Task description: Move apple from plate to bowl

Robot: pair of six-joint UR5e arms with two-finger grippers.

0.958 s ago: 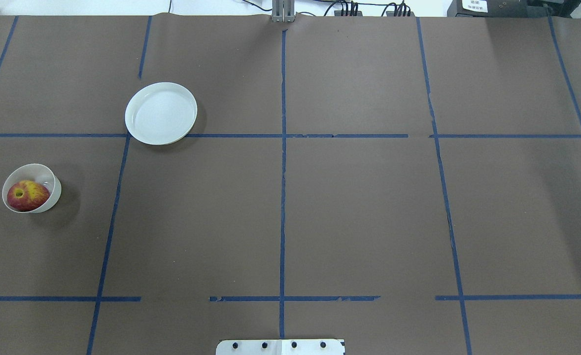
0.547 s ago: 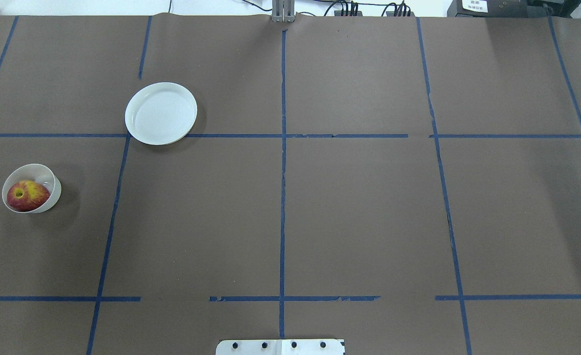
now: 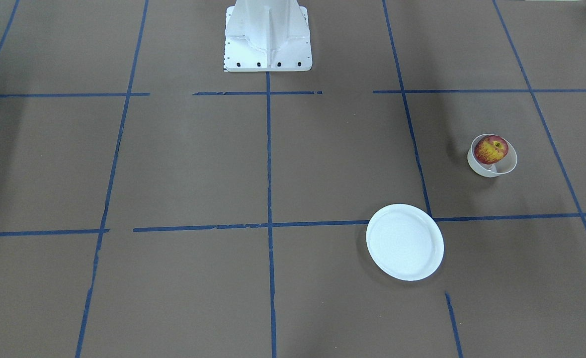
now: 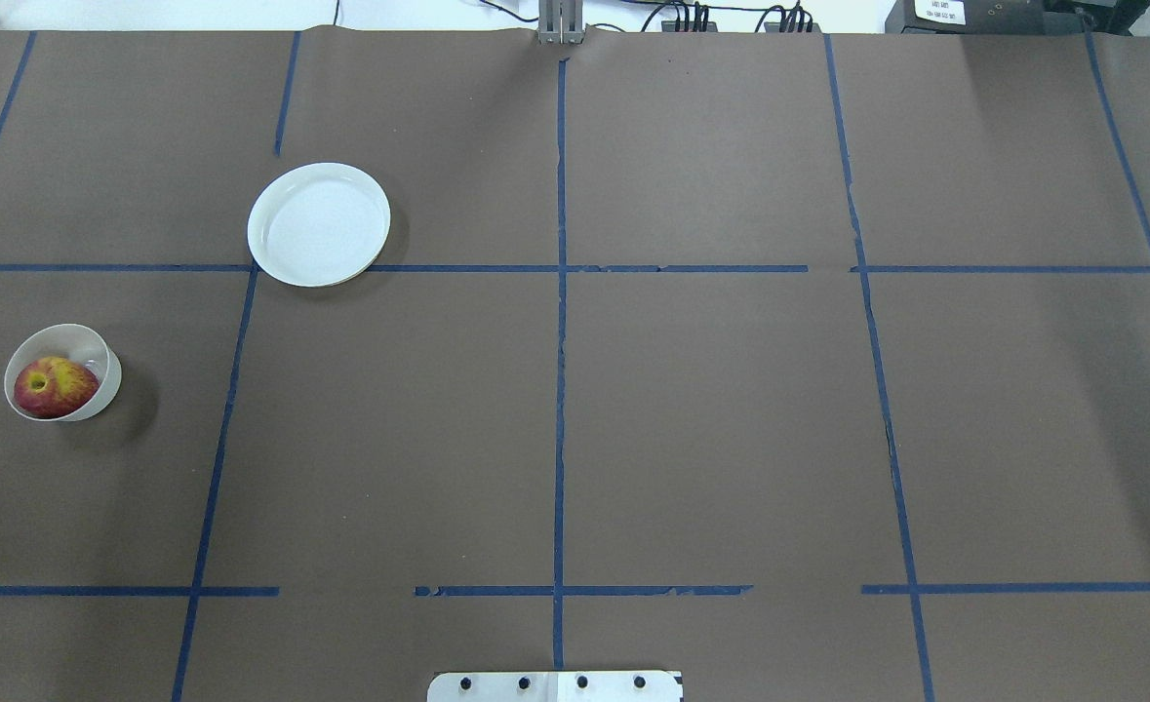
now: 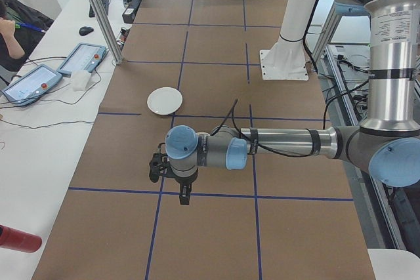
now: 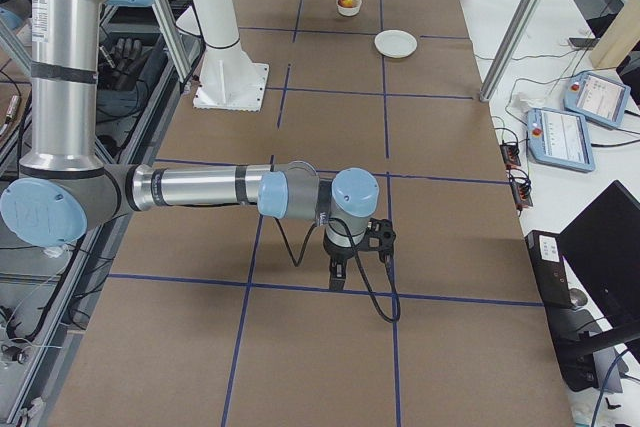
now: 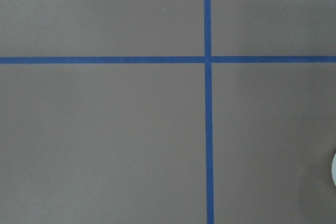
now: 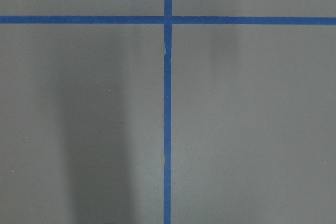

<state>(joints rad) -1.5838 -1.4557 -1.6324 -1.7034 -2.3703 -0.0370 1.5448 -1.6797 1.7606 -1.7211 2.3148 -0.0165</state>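
Note:
The red and yellow apple (image 4: 51, 386) lies inside the small white bowl (image 4: 97, 349) at the table's left side; it also shows in the front view (image 3: 490, 149) in the bowl (image 3: 509, 164). The flat white plate (image 4: 319, 224) lies bare farther back, apart from the bowl. My left gripper (image 5: 184, 199) shows only in the left side view, held above the table; I cannot tell if it is open or shut. My right gripper (image 6: 337, 281) shows only in the right side view; I cannot tell its state either.
The table is covered in brown paper with a grid of blue tape lines. The robot's white base (image 3: 267, 37) stands at the near middle edge. Both wrist views show only paper and tape, with a sliver of white at the left wrist view's right edge.

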